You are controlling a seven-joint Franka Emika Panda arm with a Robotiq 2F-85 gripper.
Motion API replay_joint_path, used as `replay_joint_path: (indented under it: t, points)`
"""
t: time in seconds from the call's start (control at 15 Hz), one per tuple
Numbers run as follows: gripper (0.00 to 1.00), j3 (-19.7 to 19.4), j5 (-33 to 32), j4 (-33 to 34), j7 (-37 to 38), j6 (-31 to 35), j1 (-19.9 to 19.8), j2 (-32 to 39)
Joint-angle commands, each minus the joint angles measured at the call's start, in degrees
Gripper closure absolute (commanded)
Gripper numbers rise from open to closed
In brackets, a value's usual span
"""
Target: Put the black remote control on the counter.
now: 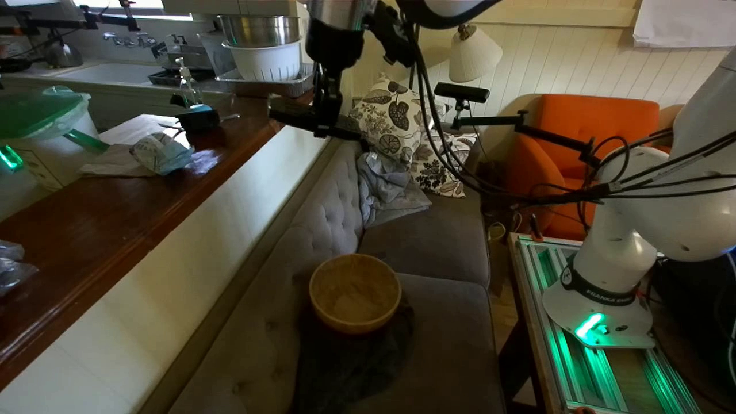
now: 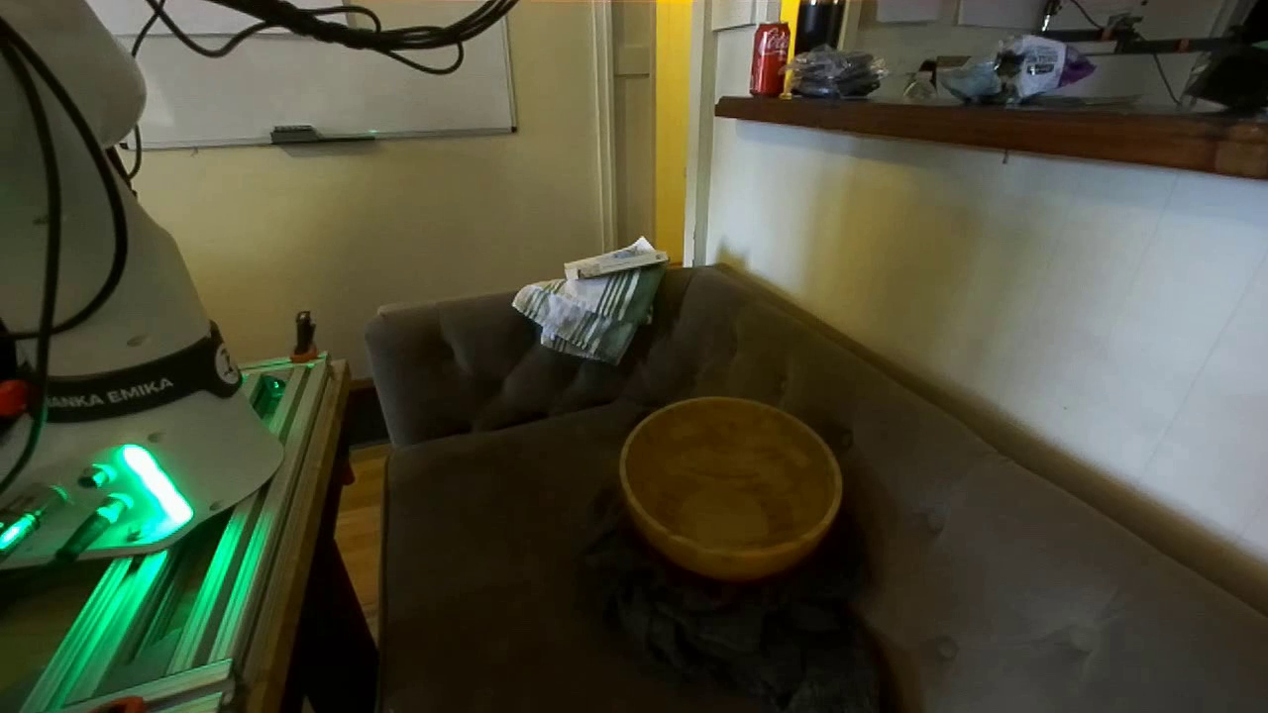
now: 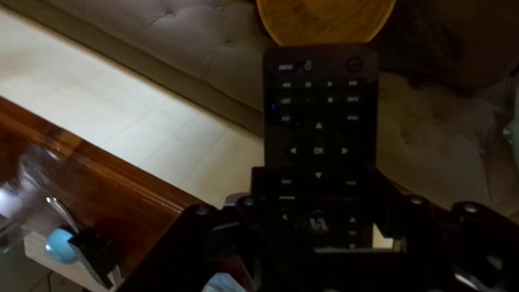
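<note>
The black remote control (image 3: pixel 319 134) fills the middle of the wrist view, buttons facing the camera. My gripper (image 3: pixel 320 182) is shut on its lower part, one dark finger on each side. In an exterior view my gripper (image 1: pixel 325 115) hangs in the air near the counter's front edge, toward the far end; dark parts blend there, so I cannot separate the remote from the fingers. The glossy reddish-brown counter (image 1: pixel 138 224) runs along the left; it also shows in an exterior view (image 2: pixel 991 124) and at lower left in the wrist view (image 3: pixel 142 194). The remote is off the counter surface.
A tan bowl (image 1: pixel 355 328) sits on the grey sofa (image 1: pixel 440 247). On the counter stand a crumpled bag (image 1: pixel 164 152), a dark cup (image 1: pixel 198 119), a white colander (image 1: pixel 267 62) and a red can (image 2: pixel 770 59). The cream panel (image 1: pixel 218 224) drops below the counter edge.
</note>
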Motion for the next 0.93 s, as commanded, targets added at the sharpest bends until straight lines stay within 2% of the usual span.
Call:
replay_joint_path:
  t: [0.0,0.13,0.27,0.47,0.53,0.6,0.67,0.87]
  points:
    - [0.64,3.0,-3.6,14.5,-5.3,-9.6,3.4,8.0]
    - [0.64,4.4,-3.0,20.8,-9.2,-14.4,5.3,12.0]
    - [0.64,4.9,0.4,26.6,-13.8,-19.1,6.5,16.2]
    - [0.64,5.5,1.0,34.7,-13.6,-25.9,8.0,22.7]
    - [0.64,5.5,2.6,37.3,-10.9,-26.9,8.3,24.9]
    - [0.64,5.7,5.9,40.1,-11.4,-27.5,8.2,26.7]
    - [0.39,5.4,2.2,31.3,-11.6,-23.5,7.8,21.5]
    - [0.39,5.5,4.6,36.4,-11.6,-24.7,8.0,25.7]
